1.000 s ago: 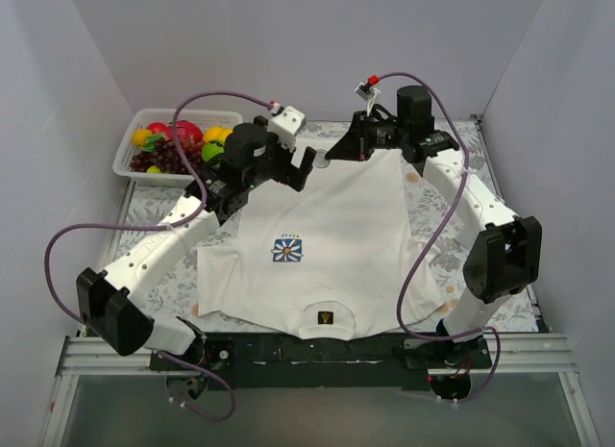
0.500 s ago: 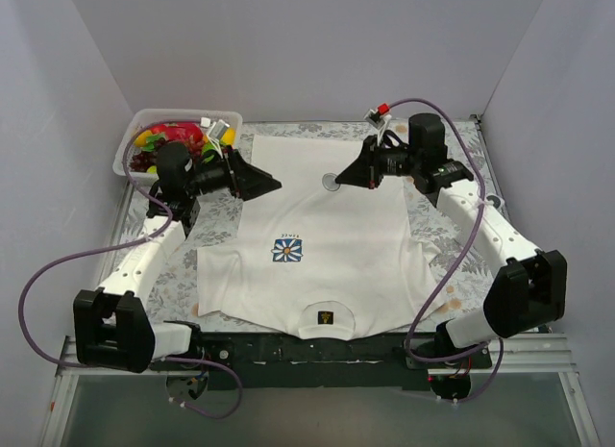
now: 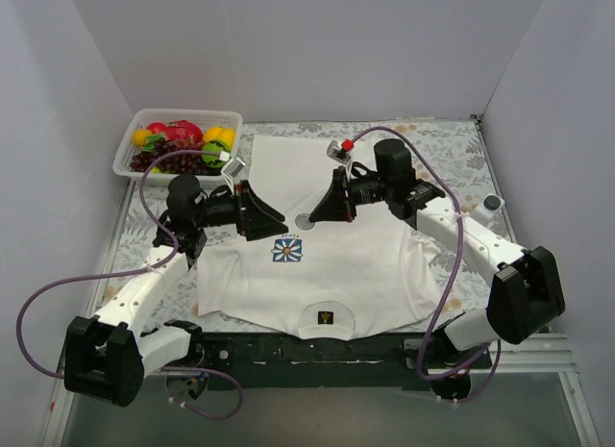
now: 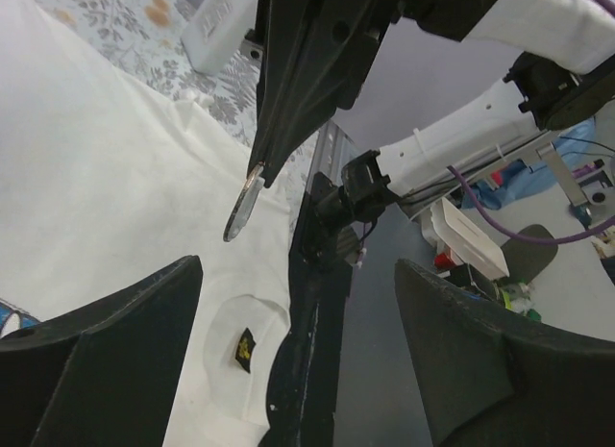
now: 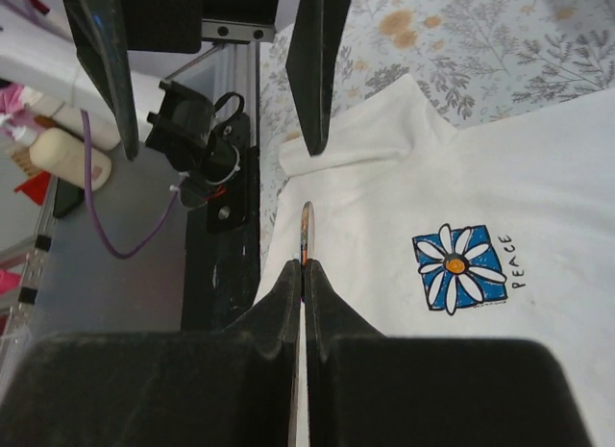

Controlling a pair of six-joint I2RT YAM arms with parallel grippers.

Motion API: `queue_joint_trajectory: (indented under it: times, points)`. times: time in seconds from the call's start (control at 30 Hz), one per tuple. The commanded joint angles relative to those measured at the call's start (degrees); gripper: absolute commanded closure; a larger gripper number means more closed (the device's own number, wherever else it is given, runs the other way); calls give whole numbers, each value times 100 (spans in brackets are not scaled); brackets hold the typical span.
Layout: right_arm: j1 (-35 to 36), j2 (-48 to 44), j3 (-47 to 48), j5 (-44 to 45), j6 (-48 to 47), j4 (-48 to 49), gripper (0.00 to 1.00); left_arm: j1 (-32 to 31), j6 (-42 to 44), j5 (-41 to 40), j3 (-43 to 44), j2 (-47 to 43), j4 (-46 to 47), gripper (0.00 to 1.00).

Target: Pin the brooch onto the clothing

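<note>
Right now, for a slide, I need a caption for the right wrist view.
Right gripper pinches a thin brooch edge-on over the white T-shirt, near its daisy emblem.

The word "PEACE" stands in small dark capitals on the white T-shirt [image 5: 538, 168], running along one side of its blue-and-white flower emblem [image 5: 459, 268]. Toward the near edge of the bench [image 3: 447, 137], the black neck label [image 3: 326, 319] carries a gold mark, possibly a logo, too small to read.
</note>
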Motion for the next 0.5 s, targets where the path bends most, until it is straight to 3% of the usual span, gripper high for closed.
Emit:
queue_joint_trajectory:
  times: [0.0, 0.03, 0.1, 0.13, 0.23, 0.4, 0.47]
  points:
    - [309, 381, 767, -457, -884, -546, 99, -468, 470, -176, -87, -140, -547, 23]
    - [371, 444, 892, -466, -975, -932, 99, -522, 627, -334, 26, -96, -730, 30]
    - [512, 566, 1042, -466, -985, -1103, 99, -645, 865, -388, 141, 35, -1074, 33]
    - [547, 585, 1051, -518, -1054, -1112, 99, -663, 927, -414, 220, 71, -1153, 42]
    - [591, 620, 1060, -527, -1134, -1138, 99, -681, 980, -397, 360, 177, -1277, 54]
    - [600, 550, 1078, -361, -1415, -1481, 99, -689, 1401, -642, 589, 151, -1733, 54]
    - [600, 523, 1078, -404, -1459, -1560, 99, -689, 1516, -634, 747, 168, -2111, 47]
